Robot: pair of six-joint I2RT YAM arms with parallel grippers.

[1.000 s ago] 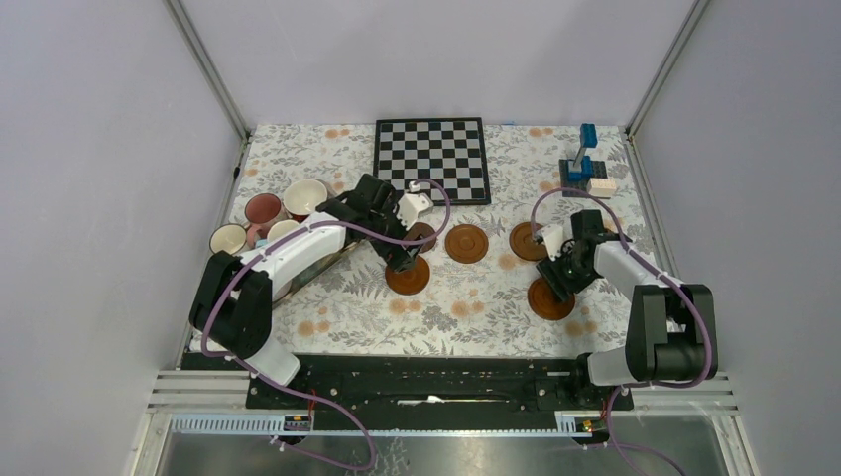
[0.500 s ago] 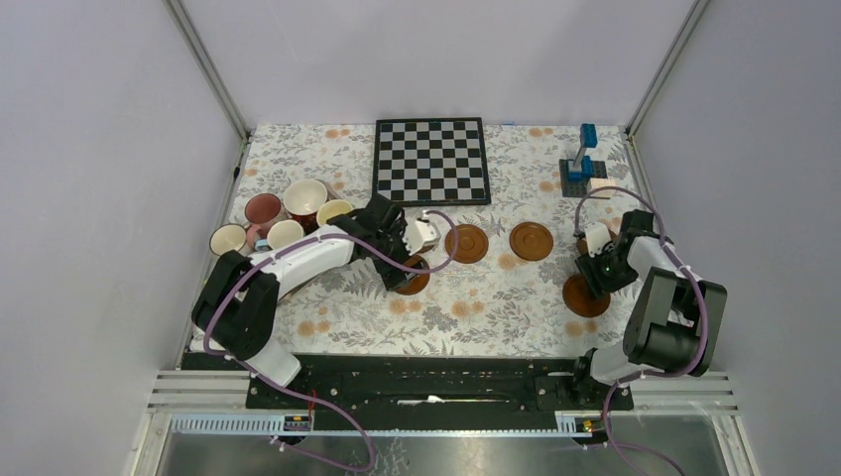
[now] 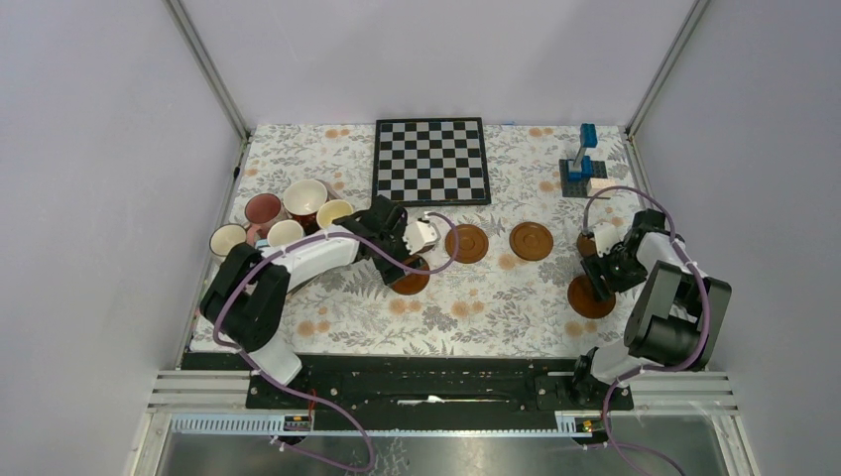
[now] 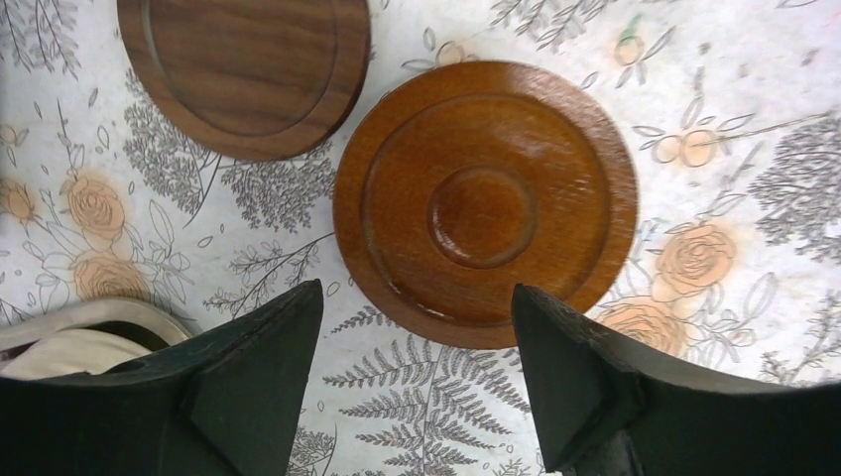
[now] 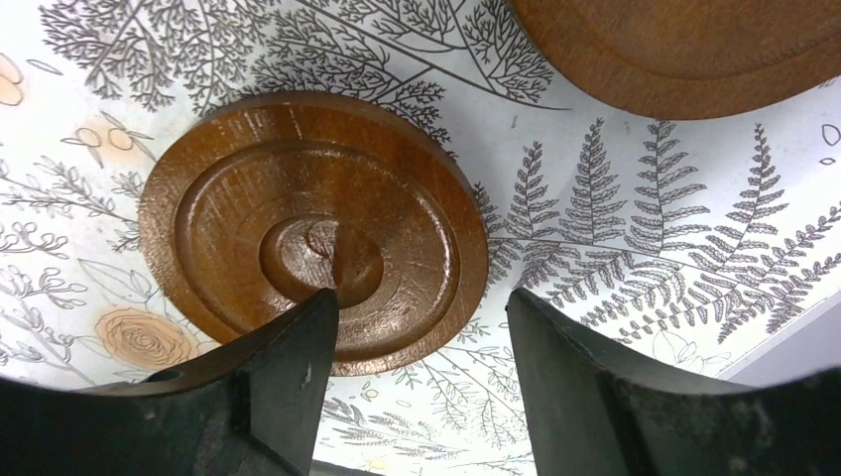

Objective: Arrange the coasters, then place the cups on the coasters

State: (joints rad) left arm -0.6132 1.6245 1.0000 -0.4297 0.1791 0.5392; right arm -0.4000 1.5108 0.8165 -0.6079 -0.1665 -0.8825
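Note:
Several cups (image 3: 285, 220) stand bunched at the left of the floral cloth. Reddish-brown coasters lie across the middle: two free ones (image 3: 466, 243) (image 3: 532, 239), one (image 3: 410, 278) under my left gripper (image 3: 402, 263), one (image 3: 591, 297) under my right gripper (image 3: 600, 276). In the left wrist view the left gripper (image 4: 417, 293) is open just short of a reddish coaster (image 4: 486, 198), with a darker coaster (image 4: 243, 69) beyond it. In the right wrist view the right gripper (image 5: 421, 297) is open, one fingertip (image 5: 312, 327) over a coaster's (image 5: 248, 218) centre; another coaster (image 5: 684, 50) lies past it.
A chessboard (image 3: 431, 159) lies at the back centre. A blue block stack (image 3: 580, 167) stands at the back right. A cream cup's rim (image 4: 79, 342) shows beside my left finger. The cloth's right edge (image 5: 793, 347) is close to the right gripper.
The right gripper has slid its coaster to the right, near the cloth's edge. The left gripper has come down over its coaster and its jaws have narrowed.

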